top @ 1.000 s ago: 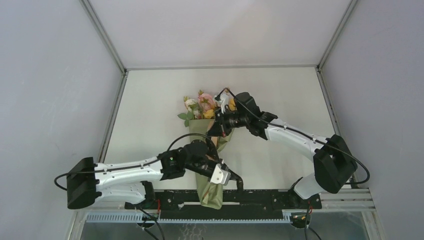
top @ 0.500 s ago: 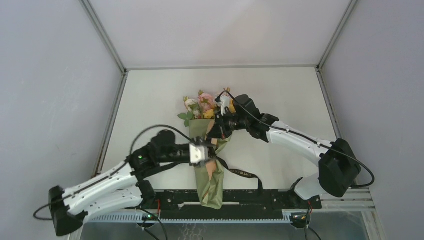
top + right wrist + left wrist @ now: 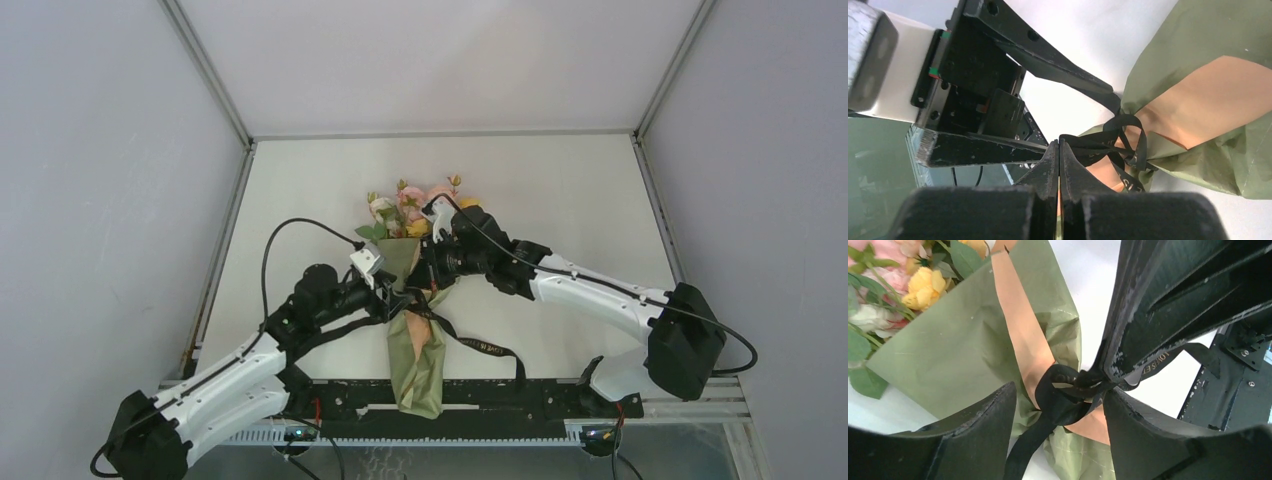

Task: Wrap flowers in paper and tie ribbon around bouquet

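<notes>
From above: shows the bouquet (image 3: 418, 345) lying lengthwise on the surface (image 3: 560, 190), flowers (image 3: 405, 208) at the far end. Shows the black ribbon (image 3: 487, 348) looped round its waist, one tail trailing right. Finds left hand (image 3: 398, 298) and right hand (image 3: 428, 283) meeting at that waist.

Left wrist: shows that hand spread wide, gripping nothing, with the loose knot (image 3: 1063, 395) between its jaws over crinkled paper (image 3: 958, 355).

Right wrist: shows that hand pressed together, pinching a ribbon strand just beside the knot.

Expect light, floppy, slippery ribbon and thin paper apt to crush. Take the free tail close to the knot; pull gently.
</notes>
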You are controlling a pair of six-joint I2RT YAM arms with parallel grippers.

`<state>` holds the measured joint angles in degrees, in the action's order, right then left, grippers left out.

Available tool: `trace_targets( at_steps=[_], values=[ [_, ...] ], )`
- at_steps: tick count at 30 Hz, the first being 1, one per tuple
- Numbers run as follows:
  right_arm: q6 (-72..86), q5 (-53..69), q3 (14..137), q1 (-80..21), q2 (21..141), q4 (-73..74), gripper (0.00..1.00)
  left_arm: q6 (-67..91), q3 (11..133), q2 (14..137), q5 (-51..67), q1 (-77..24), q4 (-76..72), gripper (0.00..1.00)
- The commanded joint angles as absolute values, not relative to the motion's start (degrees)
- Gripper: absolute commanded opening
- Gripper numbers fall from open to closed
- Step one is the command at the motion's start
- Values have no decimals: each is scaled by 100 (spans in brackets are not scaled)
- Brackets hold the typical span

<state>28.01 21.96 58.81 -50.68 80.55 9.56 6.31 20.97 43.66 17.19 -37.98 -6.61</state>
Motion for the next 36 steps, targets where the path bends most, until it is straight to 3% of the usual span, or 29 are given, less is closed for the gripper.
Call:
trace_targets(
  at_steps=[1, 5, 9, 12, 15, 17, 21, 23, 31, 36],
  values=[
    [3193, 1856, 5845, -5083, 7804, 667, 0, 712, 1756, 4474, 1920, -3728, -1844, 66],
    [3311, 2010, 5842, -5089, 7948, 534, 0, 688, 1452, 4621, 2276, -3665, -2693, 57],
    [3373, 2184, 5845, -5080, 8140, 391, 0, 555, 1272, 4824, 3107, -3668, -3455, 56],
    [3384, 2413, 5845, -5082, 8232, 182, 0, 812, 1214, 4911, 2801, -3674, -3508, 48],
    [3282, 2580, 5844, -5083, 8287, 199, 1, 914, 1143, 4800, 2612, -3667, -3552, 22],
    [3062, 2711, 5844, -5040, 8246, 325, 13, 946, 1111, 4720, 2446, -3662, -3474, 1],
    [2267, 2854, 5806, -4691, 7844, 840, 38, 971, 914, 4665, 2372, -3665, -3549, 0],
    [1854, 2822, 5585, -4582, 7726, 785, 43, 986, 843, 4688, 2260, -3663, -3610, 0],
    [1663, 2892, 5186, -4603, 8313, 247, 36, 949, 833, 4601, 2039, -3630, -3499, 0],
    [1763, 3012, 5142, -4609, 8695, -236, 39, 943, 828, 4620, 2063, -3621, -3481, 0]
  ],
)
